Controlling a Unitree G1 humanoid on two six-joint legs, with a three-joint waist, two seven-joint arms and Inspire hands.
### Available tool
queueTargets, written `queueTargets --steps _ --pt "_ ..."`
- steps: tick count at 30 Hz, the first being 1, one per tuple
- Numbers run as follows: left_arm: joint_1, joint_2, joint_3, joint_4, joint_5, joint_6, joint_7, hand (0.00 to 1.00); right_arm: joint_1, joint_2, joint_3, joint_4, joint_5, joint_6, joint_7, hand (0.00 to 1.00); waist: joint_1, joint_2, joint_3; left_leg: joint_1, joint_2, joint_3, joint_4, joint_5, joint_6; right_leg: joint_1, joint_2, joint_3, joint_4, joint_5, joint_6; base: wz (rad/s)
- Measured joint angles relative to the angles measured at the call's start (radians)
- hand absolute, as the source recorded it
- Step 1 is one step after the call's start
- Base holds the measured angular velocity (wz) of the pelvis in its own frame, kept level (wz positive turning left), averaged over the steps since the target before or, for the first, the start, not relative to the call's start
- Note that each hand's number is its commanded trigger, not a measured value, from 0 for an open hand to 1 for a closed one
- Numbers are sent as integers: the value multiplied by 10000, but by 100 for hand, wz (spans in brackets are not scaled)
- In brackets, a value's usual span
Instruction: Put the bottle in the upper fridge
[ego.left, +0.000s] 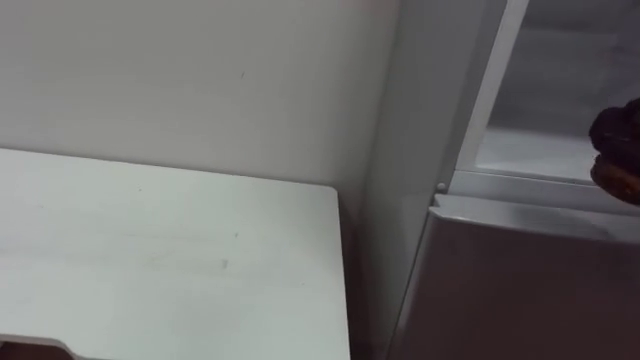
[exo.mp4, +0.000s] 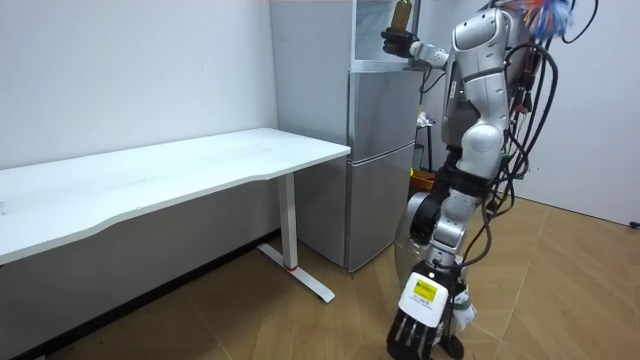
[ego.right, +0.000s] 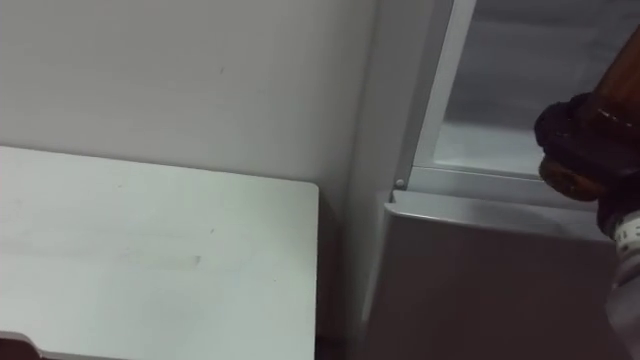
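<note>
The brown bottle (ego.right: 614, 92) sits in the robot's right hand (ego.right: 572, 150), its body rising out of the top of the dark fingers. It is held at the mouth of the open upper compartment (ego.right: 520, 70) of the tall silver-grey fridge (exo.mp4: 380, 160), just above the top edge of the closed lower door. Whether it touches the compartment's floor cannot be told.

The bottle is amber-brown and smooth, and in the room view it stands close to upright. Its middle is hidden inside the hand.

The right hand is curled tightly round the bottle, with the arm raised to shoulder height. The left hand (exo.mp4: 418, 335) hangs low at the robot's side, fingers loosely straight and pointing down, holding nothing.

To the left, the long white counter (ego.left: 160, 260) stands against the pale wall, its end just beside the fridge's side. The robot stands on the wooden floor facing the fridge.
</note>
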Motion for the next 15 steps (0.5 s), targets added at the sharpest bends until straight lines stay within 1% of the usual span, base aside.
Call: queueTargets --steps 2,3,4,5,7,9,11,13,15 --pt "18 19 3 -2 0 94 0 0 -187 0 32 358 11 95 -150 100 70 -17 10 7 1 -5 -10 -3 -4 -10 4 -1 -4 -1 1 2" --pt "29 36 4 1 41 145 0 0 -290 0 46 590 -33 161 -201 100 187 -33 19 2 4 -6 -20 -9 -14 -19 11 2 -5 -1 0 0" --pt "35 58 24 4 210 170 -2 0 -302 -1 53 709 -118 169 -370 100 270 -57 31 -6 4 -31 -18 -16 -21 -22 15 -13 -9 -2 0 3" --pt "38 64 39 1 227 170 -2 0 -307 -1 63 766 -145 169 -446 100 280 -65 35 -13 -2 -74 -17 -17 -21 -17 13 -60 -12 -2 1 14" --pt "40 89 206 3 380 180 -3 0 -350 -1 86 1079 -163 171 -678 100 338 -103 33 -75 -20 -203 -8 -16 -21 -3 29 -234 -12 -7 8 17" --pt "40 128 247 5 391 179 -3 0 -380 -4 95 1243 -160 172 -874 100 453 -127 42 -163 -33 -289 17 -16 -22 -23 48 -262 -15 -10 14 14" --pt "116 143 325 8 386 175 1 0 -445 -37 108 1329 -193 172 -1104 100 472 -184 60 -236 -37 -353 62 -17 -23 -61 49 -310 -8 -14 19 10" --pt "154 153 326 22 382 175 3 0 -831 -86 107 1749 -205 172 -1400 100 466 -230 45 -417 -36 -412 194 -24 -26 -173 29 -535 1 -11 16 9" --pt "163 155 326 36 382 171 9 0 -1115 -93 107 1962 -205 172 -1613 100 474 -220 42 -484 -38 -455 251 -26 -24 -178 27 -584 -1 -10 15 8"
